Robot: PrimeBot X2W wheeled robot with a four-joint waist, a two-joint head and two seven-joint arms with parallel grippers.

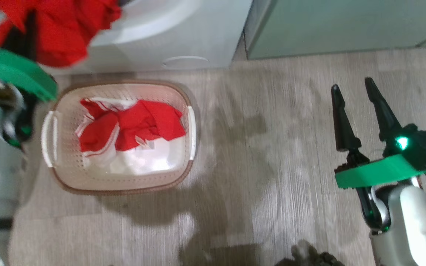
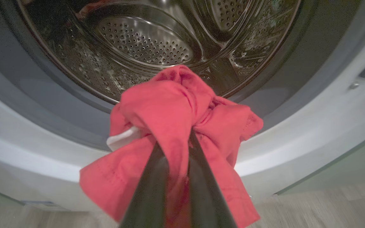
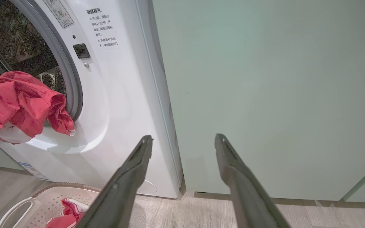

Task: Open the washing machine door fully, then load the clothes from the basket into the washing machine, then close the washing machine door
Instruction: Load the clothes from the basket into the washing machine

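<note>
Left tool (image 2: 176,142) is pinched on a red shirt (image 2: 169,104), held at the washer (image 2: 144,47) mouth, ready to drop in. More clothes (image 1: 135,125) sit in the basket (image 1: 124,183); right tool (image 1: 351,84) hangs wide and empty, out of the way.

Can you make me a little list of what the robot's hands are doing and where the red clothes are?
Left hand: shut on a red garment, at the open mouth of the washing machine
Drum: steel, just beyond the garment
Right hand: open, empty, above the floor
Basket: on the floor in front of the washing machine, holds red and white clothes
Beside the machine: pale green cabinet
</note>
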